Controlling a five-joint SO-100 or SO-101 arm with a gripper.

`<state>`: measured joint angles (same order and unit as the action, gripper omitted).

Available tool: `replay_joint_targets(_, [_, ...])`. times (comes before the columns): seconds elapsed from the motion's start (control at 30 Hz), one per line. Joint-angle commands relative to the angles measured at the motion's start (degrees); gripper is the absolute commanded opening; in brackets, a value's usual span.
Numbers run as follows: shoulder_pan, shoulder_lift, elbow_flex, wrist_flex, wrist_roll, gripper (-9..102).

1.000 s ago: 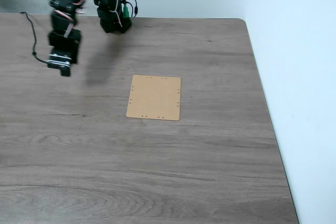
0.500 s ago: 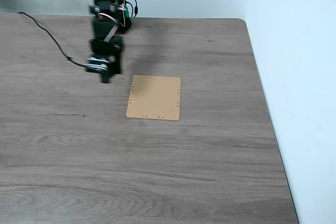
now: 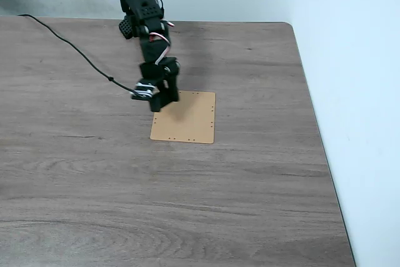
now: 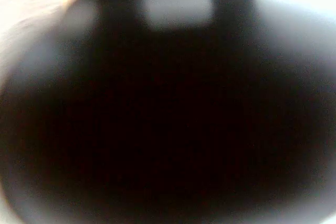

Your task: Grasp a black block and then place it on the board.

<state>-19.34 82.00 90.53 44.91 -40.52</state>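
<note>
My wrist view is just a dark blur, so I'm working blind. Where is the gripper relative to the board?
Observer: In the fixed view the gripper is at the board's upper-left corner, overlapping its edge.
Operator: Is anything lying on the board?
Observer: The part I can see is bare tan, with only tiny holes near its edges.
Operator: Is the gripper holding anything?
Observer: I cannot tell. Its tip reads as one black shape against the board, so I can't tell how the jaws stand.

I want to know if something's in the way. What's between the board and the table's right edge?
Nothing: in the fixed view, only bare table lies right of the board.
</note>
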Motion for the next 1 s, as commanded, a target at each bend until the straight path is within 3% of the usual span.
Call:
replay_joint_targets(0.0, [-2.72,0.26,-2.64,-1.32,2.55,0])
replay_joint_targets(0.2, [-5.01,-1.67,-0.09,-4.39,3.6,0])
replay_joint_targets(0.53, [-5.8,-2.99,-0.09,-4.66,2.02,21])
replay_joint_targets(0.97, [-0.18,7.03,-9.14,-0.44,-2.29,19])
